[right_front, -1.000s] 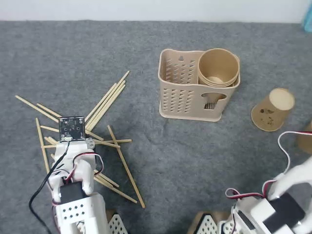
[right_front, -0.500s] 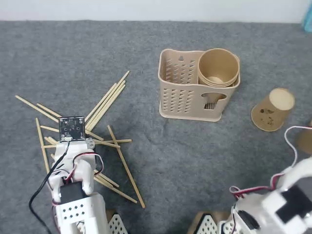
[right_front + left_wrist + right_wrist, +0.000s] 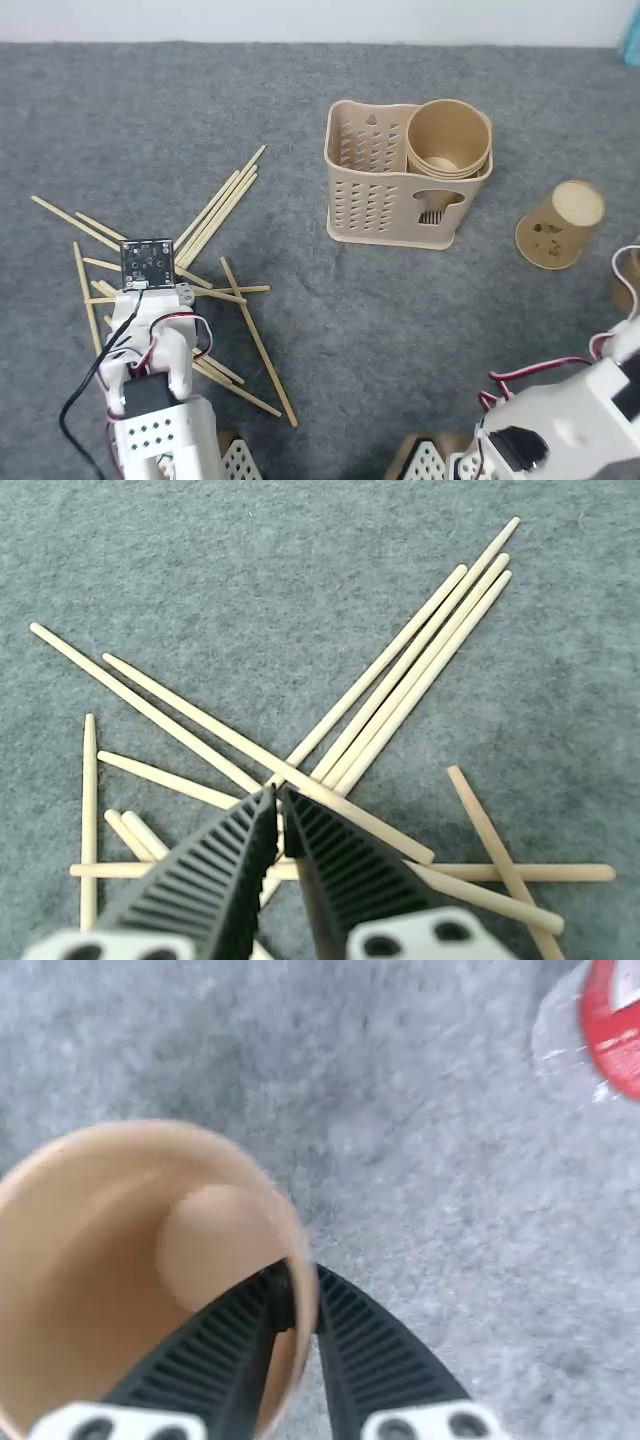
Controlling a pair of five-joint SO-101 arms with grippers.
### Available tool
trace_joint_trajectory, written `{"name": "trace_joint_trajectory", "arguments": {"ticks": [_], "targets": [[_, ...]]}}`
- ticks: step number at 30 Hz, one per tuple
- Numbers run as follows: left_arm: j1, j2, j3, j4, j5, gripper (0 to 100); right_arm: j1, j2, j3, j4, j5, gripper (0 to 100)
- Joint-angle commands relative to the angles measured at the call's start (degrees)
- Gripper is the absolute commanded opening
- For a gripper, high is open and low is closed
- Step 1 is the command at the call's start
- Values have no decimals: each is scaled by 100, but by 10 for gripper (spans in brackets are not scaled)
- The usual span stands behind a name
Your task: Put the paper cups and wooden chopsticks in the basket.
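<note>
Your worktop (image 3: 330, 330) is covered in grey, carpet-like stuff. Over on the left arm's side you've got wooden chopsticks (image 3: 215, 215) scattered loose on it, crossing each other, with a few bunched side by side and angled toward the basket (image 3: 385, 205). That stands upright further back, around the middle. Near its right, a paper cup (image 3: 558, 232) stands upside down, not touching it.
</note>
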Motion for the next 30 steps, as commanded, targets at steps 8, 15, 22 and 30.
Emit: {"name": "trace_joint_trajectory", "arguments": {"ticks": [8,15,22,30], "targets": [[44,-53,-22,-141,-53,16,110,-101,-2585,1851,-703,6],[53,-53,-22,-141,-53,16,-418,-101,-4255,2976,-1415,6],[53,-53,-22,-141,-53,16,-1376,-101,-6022,3978,-2312,6],[53,-62,-22,-141,-53,16,-2818,-101,-7745,4295,-3095,6]]}}
